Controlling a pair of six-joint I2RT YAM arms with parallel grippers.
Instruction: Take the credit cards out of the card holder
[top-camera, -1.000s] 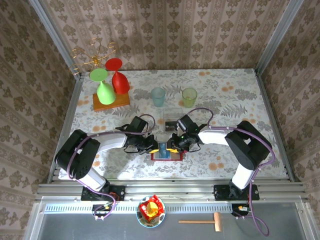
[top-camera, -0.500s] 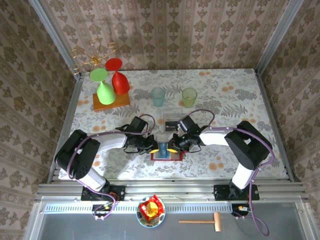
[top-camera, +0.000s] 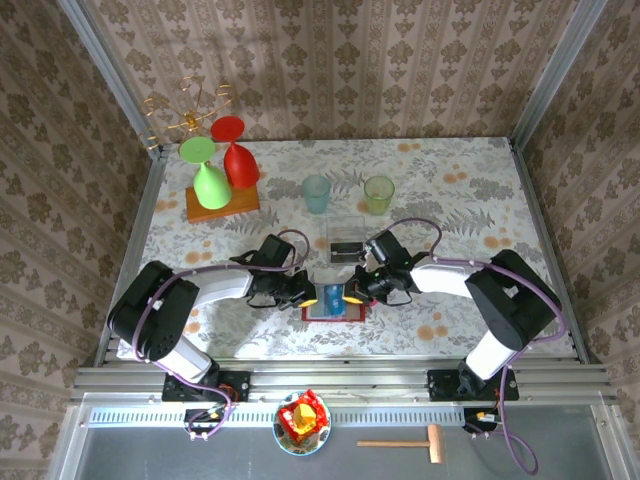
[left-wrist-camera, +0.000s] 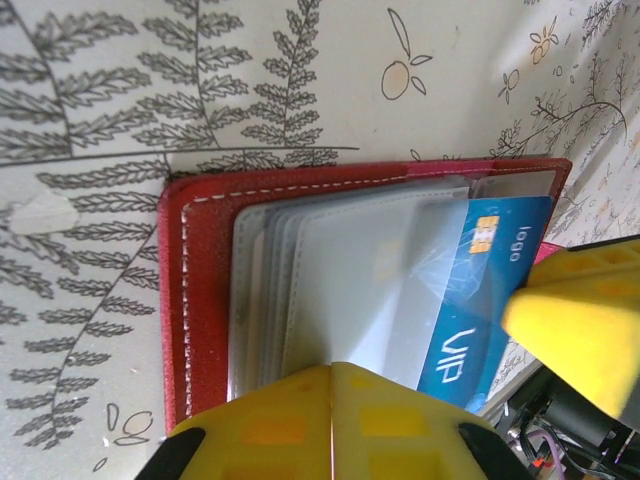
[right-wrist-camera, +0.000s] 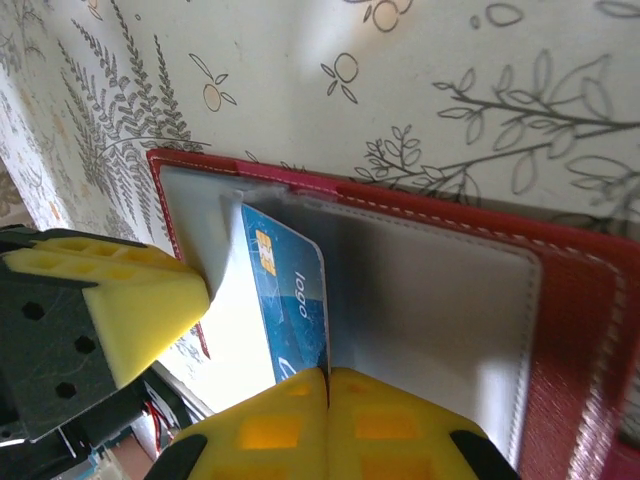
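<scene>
Table (top-camera: 470, 170) under a pale cloth printed with leaves and flowers. Walled on three sides by brown damask wallpaper (top-camera: 380, 60), and edged along the near side by a metal rail (top-camera: 340, 382).

Back row, from the left:
- One gold wire rack (top-camera: 187, 112) at the far corner.
- Just beside it, one wooden board (top-camera: 222, 206) bearing two upturned glasses: one green stem glass (top-camera: 209, 183) and one red stem glass (top-camera: 239, 160).
- Then two tumblers, standing apart: one pale blue tumbler (top-camera: 316, 193) and one yellow-green tumbler (top-camera: 378, 194).
- Just in front of the gap between them, one clear square box (top-camera: 346, 238) holding something dark, too small to name.

Front row, from the left:
- Left gripper (left-wrist-camera: 330, 372), yellow, closed tight and pinching the edge of a clear pocket leaf.
- One card holder (top-camera: 340, 312), red, lying open and flat on the cloth at the table's middle, between the two grippers.
  - Inside it, several greyish clear pocket leaves (left-wrist-camera: 340, 270), stacked.
  - Also one blue card (right-wrist-camera: 295, 310), printed "VIP" and "logo", partly out of its pocket.
- Right gripper (right-wrist-camera: 327, 378), also yellow and pressed together, clamped on the end of the blue card.

Below the rail, from the left:
- One bowl (top-camera: 283, 437) holding a red-and-yellow toy (top-camera: 303, 417).
- One wooden mallet (top-camera: 405, 442) lying flat.
</scene>
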